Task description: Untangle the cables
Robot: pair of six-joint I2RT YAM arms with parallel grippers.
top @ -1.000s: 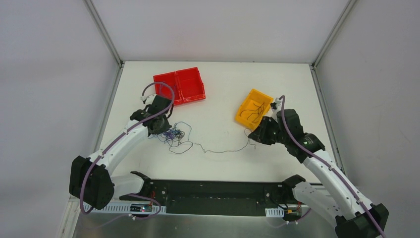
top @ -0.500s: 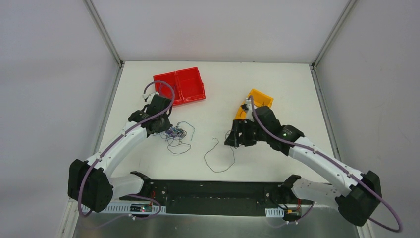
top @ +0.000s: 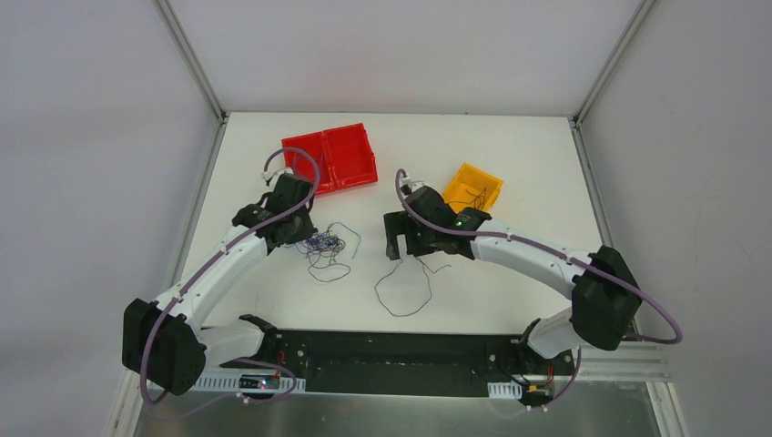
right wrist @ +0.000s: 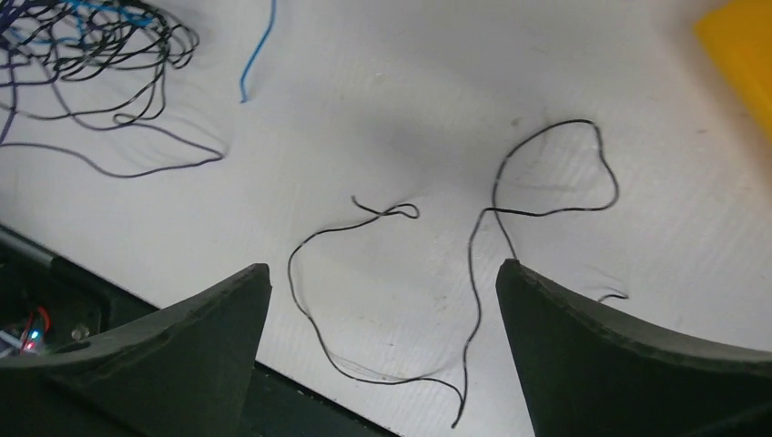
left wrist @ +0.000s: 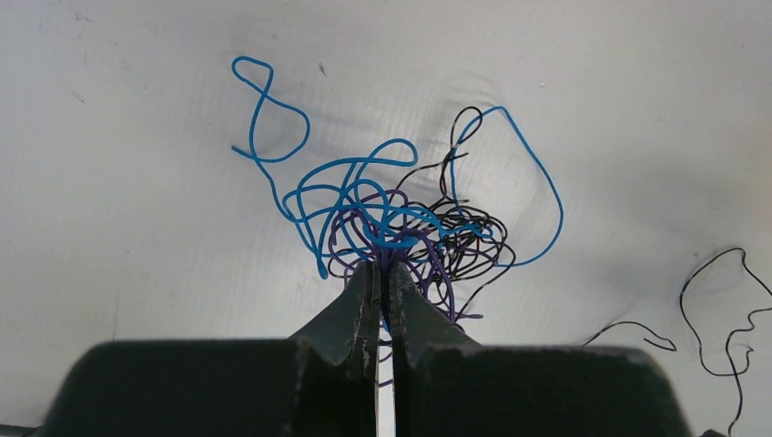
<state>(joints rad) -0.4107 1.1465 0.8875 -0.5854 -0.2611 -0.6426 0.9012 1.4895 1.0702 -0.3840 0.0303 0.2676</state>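
The cables form a knotted bundle [top: 323,244] of thin blue, purple and black wire left of the table's middle. My left gripper [top: 304,234] is shut on its near side, and in the left wrist view the jaws [left wrist: 382,270] pinch strands of the bundle [left wrist: 401,218] between them. One separate black cable [top: 378,296] lies in a loose loop on the table. My right gripper [top: 394,246] hovers above that loop, open and empty, and in the right wrist view the black cable [right wrist: 289,266] lies on the table between its spread fingers [right wrist: 379,266].
A yellow bin [top: 492,183] with thin black wires inside stands right of the right gripper; its corner [right wrist: 742,45] shows in the right wrist view. A red two-compartment bin [top: 330,157] sits behind the left gripper. The black base rail [top: 391,350] runs along the near edge.
My right arm swung left from the yellow bin to the table's middle and its jaws opened wide. The black cable, stretched out before, came free of the bundle and now lies slack. The left gripper kept its grip.
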